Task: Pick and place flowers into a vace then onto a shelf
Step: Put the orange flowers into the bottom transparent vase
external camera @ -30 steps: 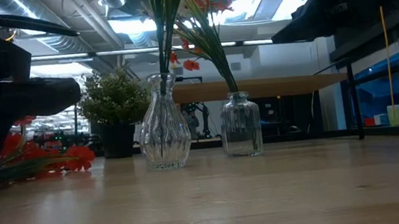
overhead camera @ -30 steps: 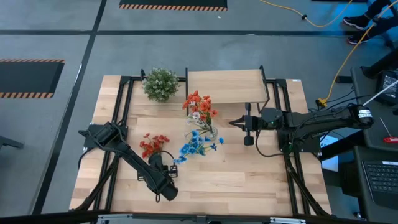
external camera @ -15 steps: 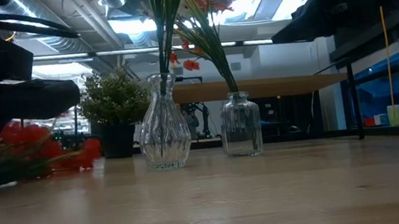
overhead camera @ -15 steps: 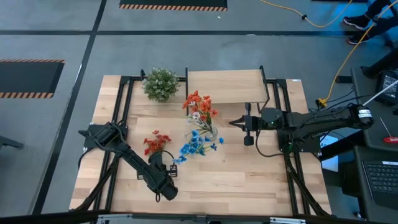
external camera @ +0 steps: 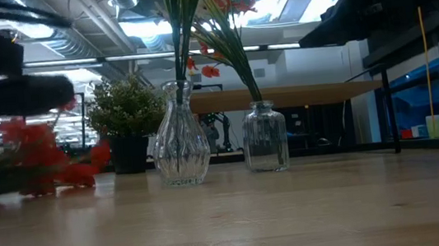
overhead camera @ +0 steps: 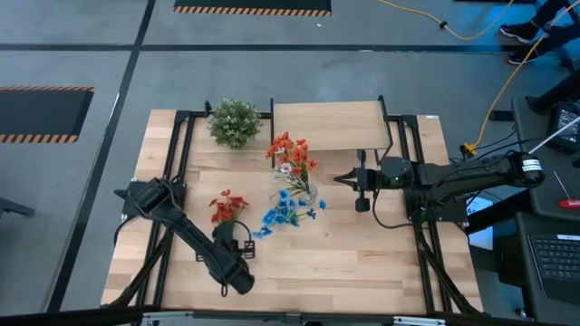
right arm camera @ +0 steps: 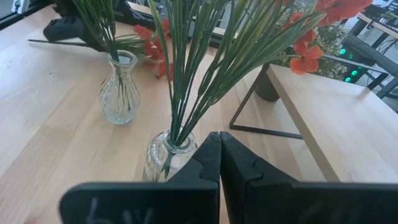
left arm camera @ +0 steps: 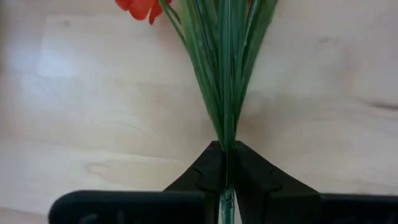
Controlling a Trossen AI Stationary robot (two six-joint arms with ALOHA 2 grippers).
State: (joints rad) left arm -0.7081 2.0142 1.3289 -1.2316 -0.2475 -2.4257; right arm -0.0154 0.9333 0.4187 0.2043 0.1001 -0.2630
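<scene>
- Dark left gripper: you have its fingers clamped on the thin green stems of the red-orange artificial flower spray, at the tabletop's left front
- Curvy clear glass vase and squat clear glass jar stand mid-table, holding other sprays
- Right gripper hangs pressed shut beside the jar
- Raised light-wood shelf sits behind, with nothing on it

The light-wood tabletop carried two clear glass vases: a curved vase and a jar-shaped vase, standing near each other. A potted plant stood at the far edge. The shelf stood on black legs beside it.
</scene>
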